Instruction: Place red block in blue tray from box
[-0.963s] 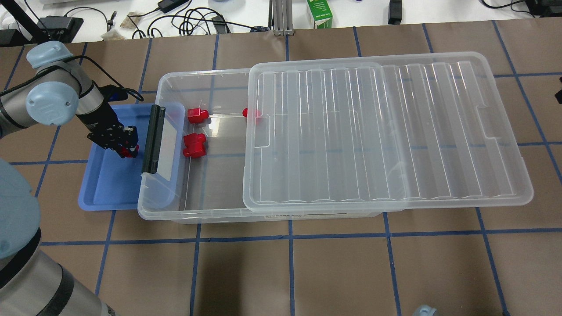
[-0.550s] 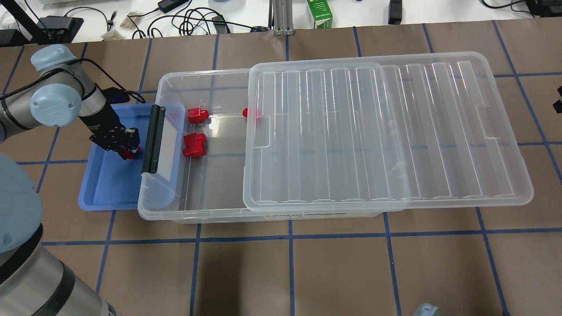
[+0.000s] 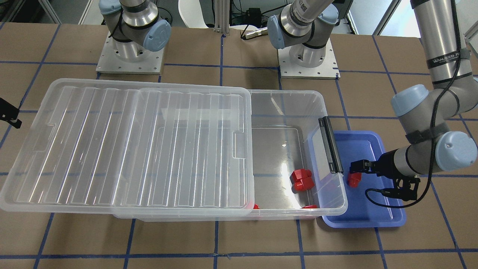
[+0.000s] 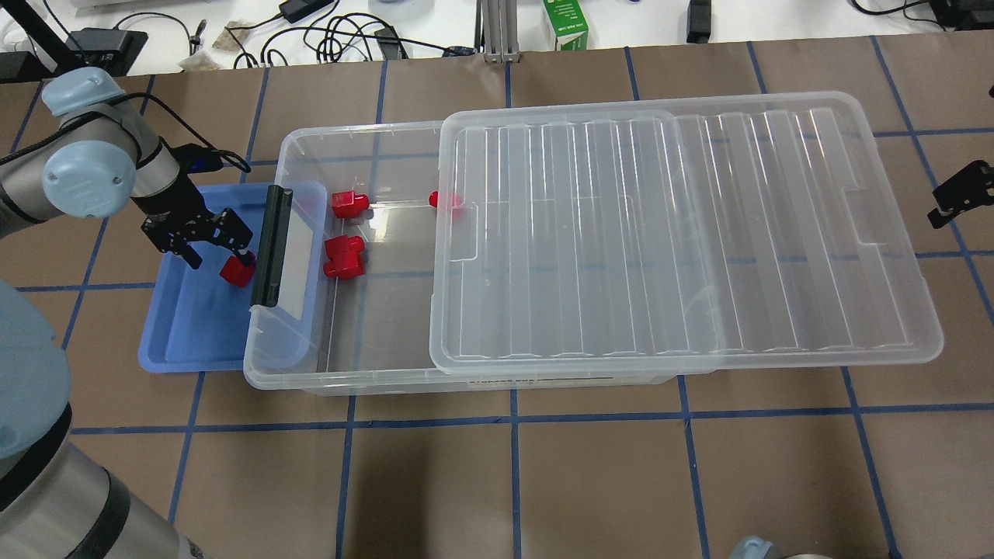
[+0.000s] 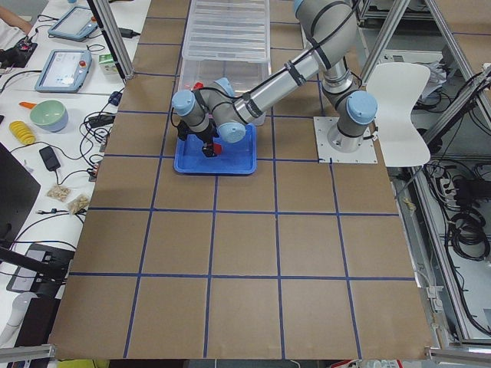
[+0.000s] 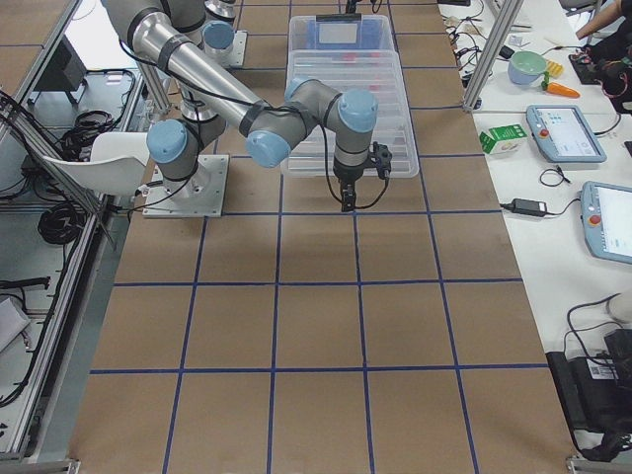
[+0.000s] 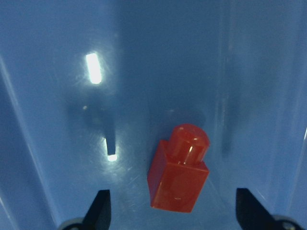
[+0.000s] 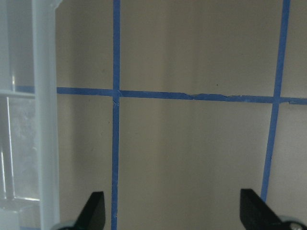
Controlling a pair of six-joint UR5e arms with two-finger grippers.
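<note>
Brown gridded table paper (image 4: 512, 481) fills the overhead view. My left wrist camera shows the red block (image 7: 180, 170) lying loose on the floor of the blue tray (image 4: 178, 341), stub toward 1 o'clock, between the spread fingers of the left gripper (image 4: 217, 250). A second ago they clamped it. The tray sits at 9 o'clock of the box (image 4: 295, 376). My right gripper (image 8: 173, 208) gapes over paper. One red piece (image 4: 444, 200) is half hidden under the lid (image 4: 683, 233).

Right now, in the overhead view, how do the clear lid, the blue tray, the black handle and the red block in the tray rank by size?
Largest to smallest:
1. clear lid
2. blue tray, though one end of it is covered
3. black handle
4. red block
</note>
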